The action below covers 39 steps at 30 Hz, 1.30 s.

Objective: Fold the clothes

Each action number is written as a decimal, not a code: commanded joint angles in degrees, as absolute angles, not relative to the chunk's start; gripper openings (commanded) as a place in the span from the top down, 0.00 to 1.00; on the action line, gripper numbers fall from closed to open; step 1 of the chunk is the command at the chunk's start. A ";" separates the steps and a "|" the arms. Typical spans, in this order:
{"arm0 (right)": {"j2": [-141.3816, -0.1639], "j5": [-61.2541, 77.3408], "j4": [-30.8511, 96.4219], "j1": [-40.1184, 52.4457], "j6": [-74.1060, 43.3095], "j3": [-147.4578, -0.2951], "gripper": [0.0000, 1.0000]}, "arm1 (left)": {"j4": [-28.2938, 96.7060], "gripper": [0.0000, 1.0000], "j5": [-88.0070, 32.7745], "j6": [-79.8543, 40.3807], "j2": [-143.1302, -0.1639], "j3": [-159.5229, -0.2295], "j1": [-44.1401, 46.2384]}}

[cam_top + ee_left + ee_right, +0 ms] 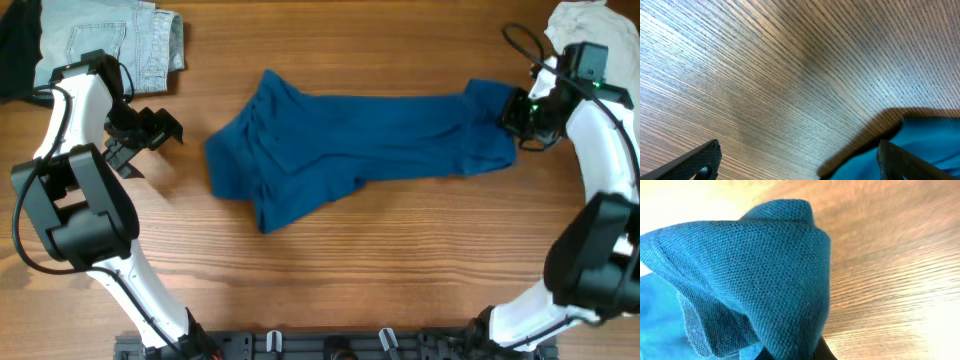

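Observation:
The clothes are one deep-blue top (350, 140) lying crumpled and stretched sideways across the middle of the wooden table. At its right end my right gripper (514, 112) is shut on a bunch of the blue cloth. In the right wrist view that cloth (765, 270) rises in a peaked fold from between the dark fingertips (823, 353). Left of the top, my left gripper (155, 142) stands open over bare wood, apart from the cloth. Its wrist view shows both fingers (697, 160) spread wide, with a blue edge (935, 137) behind the right one.
A pale blue denim piece (110, 40) lies at the back left corner, with something dark (15, 40) beside it. A white garment (585, 20) sits at the back right, just behind the right arm. Bare wood (350, 270) lies in front of the top.

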<state>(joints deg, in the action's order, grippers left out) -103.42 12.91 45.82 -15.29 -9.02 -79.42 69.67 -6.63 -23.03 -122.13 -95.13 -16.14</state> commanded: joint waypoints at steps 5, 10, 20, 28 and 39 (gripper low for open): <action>-101.91 -0.25 45.69 -6.66 -11.31 -80.66 0.96 | 69.78 0.00 -5.91 -22.74 -120.97 -94.83 -15.88; -101.91 -4.78 45.87 -3.09 -13.13 -80.55 0.96 | 69.91 0.00 -5.89 -22.72 -120.97 -94.83 -15.88; -104.44 -11.05 45.45 1.83 -21.04 -79.79 0.96 | 69.91 0.00 -5.89 -22.72 -120.97 -94.83 -15.88; -108.60 -19.25 44.58 7.20 -27.35 -79.79 0.94 | 69.91 0.00 -5.89 -22.72 -120.97 -94.83 -15.88; -111.92 -16.58 40.80 13.69 -27.33 -79.79 0.61 | 69.91 0.00 -5.89 -22.74 -120.97 -94.83 -15.88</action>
